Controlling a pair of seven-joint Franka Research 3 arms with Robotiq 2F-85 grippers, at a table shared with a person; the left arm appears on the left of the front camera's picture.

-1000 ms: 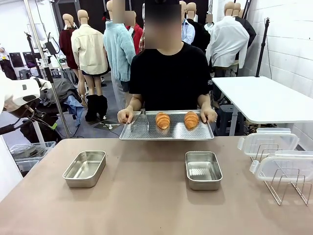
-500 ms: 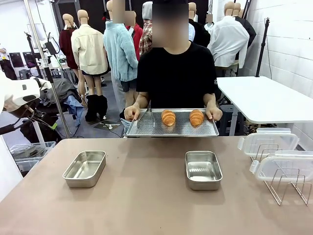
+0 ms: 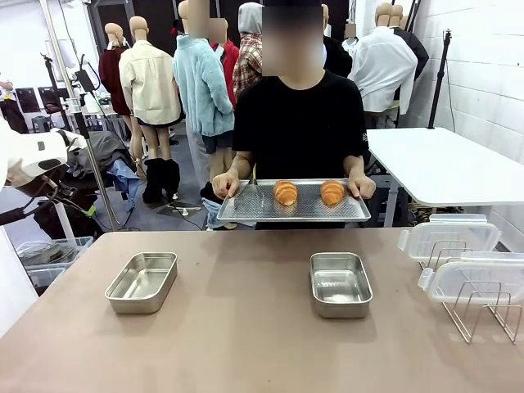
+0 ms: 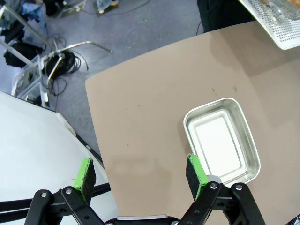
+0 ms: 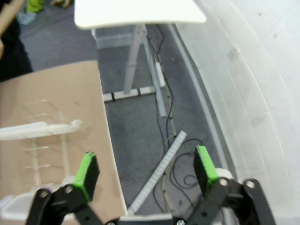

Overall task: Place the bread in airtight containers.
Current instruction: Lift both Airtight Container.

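Observation:
A person at the far side holds a perforated steel tray point(image 3: 246, 211) in both hands above the table's far edge. Two golden croissants, one point(image 3: 286, 192) left and one point(image 3: 332, 192) right, lie on it beside metal tongs point(image 3: 253, 192). Two empty steel containers rest on the brown table, one at the left point(image 3: 142, 282) and one right of centre point(image 3: 340, 283). The left container point(image 4: 221, 141) lies just beyond my left gripper point(image 4: 140, 171), which hangs open and empty high over the table's corner. High off the table's right edge, my right gripper point(image 5: 146, 171) is open and empty.
Two clear plastic lids point(image 3: 449, 239) stand in a wire rack point(image 3: 479, 309) at the table's right side, also seen as the rack point(image 5: 44, 138) in the right wrist view. A white side table point(image 3: 442, 164) stands beyond the right corner. Cables lie on the floor.
The person has lifted the tray with the croissants higher and shifted it slightly right. Neither gripper has visibly moved.

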